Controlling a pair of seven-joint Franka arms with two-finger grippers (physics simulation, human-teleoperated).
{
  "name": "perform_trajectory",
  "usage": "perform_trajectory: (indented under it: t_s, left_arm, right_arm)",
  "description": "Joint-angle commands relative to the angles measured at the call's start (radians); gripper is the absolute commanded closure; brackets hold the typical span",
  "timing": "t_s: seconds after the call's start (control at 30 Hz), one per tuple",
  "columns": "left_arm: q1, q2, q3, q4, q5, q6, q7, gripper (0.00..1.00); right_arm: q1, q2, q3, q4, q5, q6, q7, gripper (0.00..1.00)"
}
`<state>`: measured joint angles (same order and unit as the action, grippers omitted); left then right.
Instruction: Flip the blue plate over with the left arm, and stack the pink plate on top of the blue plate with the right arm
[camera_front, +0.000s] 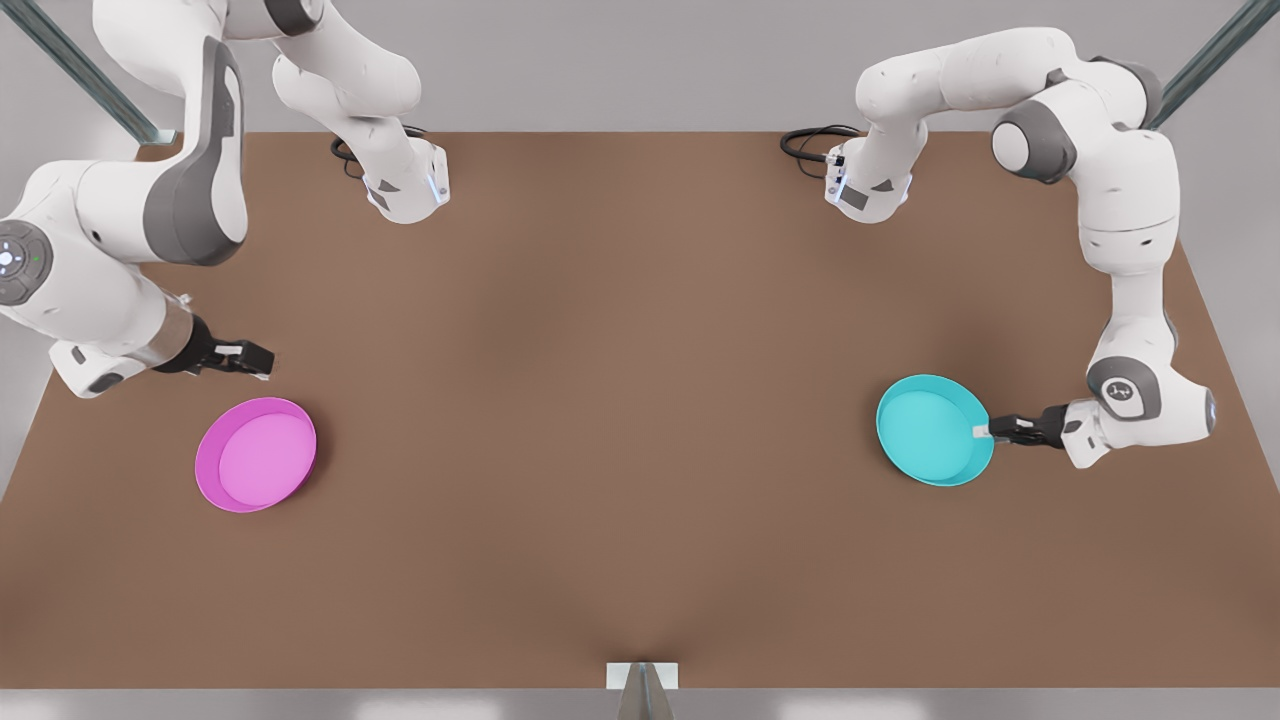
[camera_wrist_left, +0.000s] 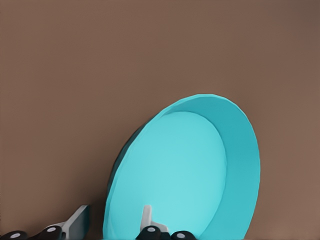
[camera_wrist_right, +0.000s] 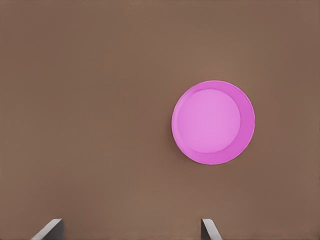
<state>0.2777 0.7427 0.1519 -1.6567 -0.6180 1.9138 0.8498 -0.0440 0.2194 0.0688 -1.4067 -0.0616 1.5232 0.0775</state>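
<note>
- Here, nearest the camera in the front view, the pink plate (camera_front: 256, 454) lies flat and rim-up on the brown table (camera_front: 620, 420), at the view's left; from the right wrist view it (camera_wrist_right: 213, 122) sits ahead of the fingers (camera_wrist_right: 50, 230), which stand spread apart with nothing between them.
- At the view's right, at about the same depth, the blue plate (camera_front: 934, 430) is straddled at its right-hand rim by the open left gripper (camera_front: 988, 431), one finger (camera_wrist_left: 147, 218) inside the bowl, and the plate (camera_wrist_left: 185, 170) still lies flat, rim-up.
- We judge the flip to be the step in hand: we should close the fingers firmly on the rim, roll the wrist steadily, and set the plate down underside-up without letting it skid.
- A little farther back, the right gripper (camera_front: 258, 358) hovers just beyond the pink plate, waiting; it should hold off until the blue plate lies underside-up.
</note>
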Motion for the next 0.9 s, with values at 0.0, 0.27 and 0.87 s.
perform_trajectory:
  t_s: [0.0, 0.27, 0.87]
  left_arm:
    - [0.000, 0.001, 0.000, 0.000, 0.004, 0.001, 0.000, 0.44]
    - [0.000, -0.008, -0.002, 0.000, 0.018, -0.015, -0.003, 0.47]
    - [-0.002, -0.005, -0.003, -0.014, 0.020, 0.007, -0.005, 0.60]
  right_arm:
    - [0.000, 0.000, 0.000, 0.000, 0.000, 0.000, 0.001, 0.00]
    - [0.000, 0.009, 0.002, 0.017, 0.002, 0.005, -0.001, 0.00]
    - [-0.034, 0.069, -0.017, 0.127, 0.026, 0.003, -0.015, 0.00]
